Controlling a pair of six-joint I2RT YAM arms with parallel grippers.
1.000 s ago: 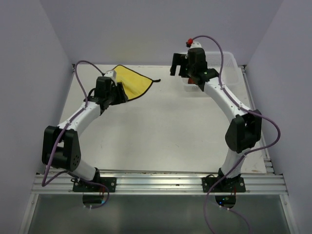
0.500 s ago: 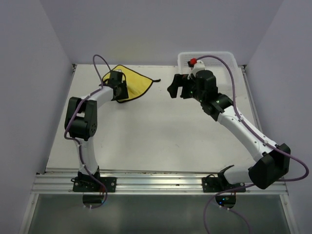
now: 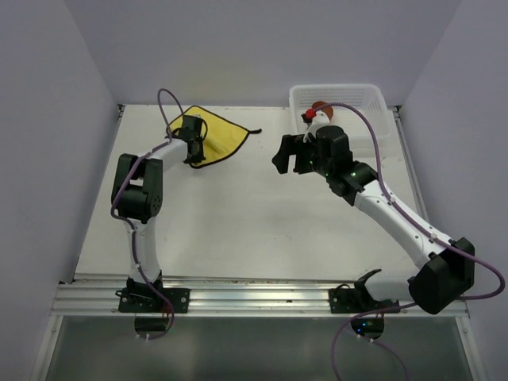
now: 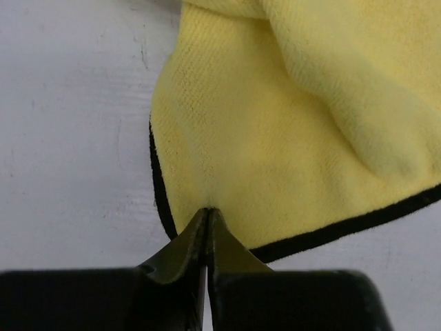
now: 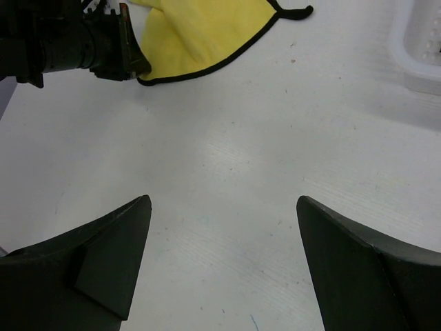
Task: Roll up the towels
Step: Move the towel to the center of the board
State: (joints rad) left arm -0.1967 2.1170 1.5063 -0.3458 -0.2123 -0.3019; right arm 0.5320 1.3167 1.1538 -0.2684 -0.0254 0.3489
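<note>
One yellow towel [image 3: 221,133], lying at eleven o'clock on the table [image 3: 254,230], has just been pinched at its dark-trimmed near edge by the left gripper [image 4: 207,215], clenched from half-open, so rolling can likely be started, while the right gripper [image 5: 224,207] is kept gaping near one o'clock.

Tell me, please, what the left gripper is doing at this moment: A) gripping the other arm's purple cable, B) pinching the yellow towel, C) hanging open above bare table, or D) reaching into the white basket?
B: in the left wrist view the left gripper has its fingers pressed together on a pinch of the yellow towel, just inside the dark edging.
</note>
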